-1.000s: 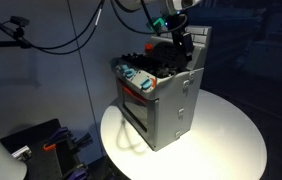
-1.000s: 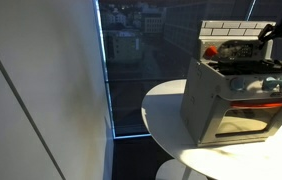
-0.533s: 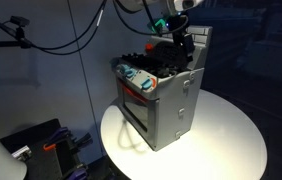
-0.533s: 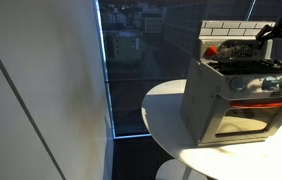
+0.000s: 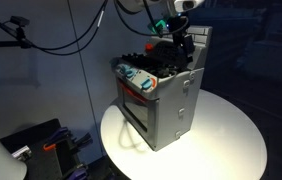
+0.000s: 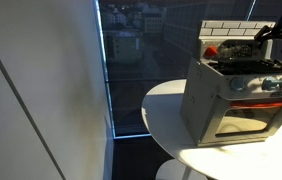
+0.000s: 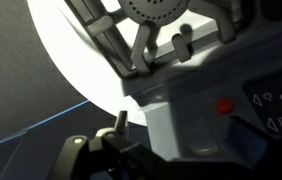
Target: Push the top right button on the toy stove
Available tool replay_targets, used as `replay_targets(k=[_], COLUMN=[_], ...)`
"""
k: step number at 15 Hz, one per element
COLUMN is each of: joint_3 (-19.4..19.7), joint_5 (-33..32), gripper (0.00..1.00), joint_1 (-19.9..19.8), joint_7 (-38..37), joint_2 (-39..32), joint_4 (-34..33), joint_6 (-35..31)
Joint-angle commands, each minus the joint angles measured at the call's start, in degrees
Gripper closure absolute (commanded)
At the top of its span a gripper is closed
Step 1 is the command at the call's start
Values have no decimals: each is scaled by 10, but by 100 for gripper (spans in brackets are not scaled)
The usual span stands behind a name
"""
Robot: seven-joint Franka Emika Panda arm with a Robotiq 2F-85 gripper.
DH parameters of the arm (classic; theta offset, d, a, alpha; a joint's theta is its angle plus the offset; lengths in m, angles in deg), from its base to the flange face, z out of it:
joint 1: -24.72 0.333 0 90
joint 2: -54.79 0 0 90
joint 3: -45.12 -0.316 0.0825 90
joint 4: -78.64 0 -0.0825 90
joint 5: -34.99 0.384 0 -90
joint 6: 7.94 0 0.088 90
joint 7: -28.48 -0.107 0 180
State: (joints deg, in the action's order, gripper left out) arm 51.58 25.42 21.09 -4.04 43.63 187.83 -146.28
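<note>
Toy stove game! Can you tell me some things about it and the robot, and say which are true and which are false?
1. The toy stove stands on a round white table. True.
2. The gripper rests on the table. False: it is up at the stove's top, near the back.
3. The stove's back wall has a brick pattern. True.
4. The stove lies on its side. False: it stands upright.

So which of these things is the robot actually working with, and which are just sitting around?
Part of the job:
- toy stove
- gripper, over the stove's top near its back wall

Just around:
- round white table under the stove
- black cables hanging behind
- camera on a stand
- dark window
</note>
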Motion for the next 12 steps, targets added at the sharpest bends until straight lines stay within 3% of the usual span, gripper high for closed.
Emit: replay_targets(k=[1, 12], joint_3=[11, 4], joint_5=[-7, 5], gripper=[0, 0], joint_1=[9, 4], joint_7=[-5, 29], joint_2=[10, 67], joint_4=[1, 36], joint_6=[5, 54])
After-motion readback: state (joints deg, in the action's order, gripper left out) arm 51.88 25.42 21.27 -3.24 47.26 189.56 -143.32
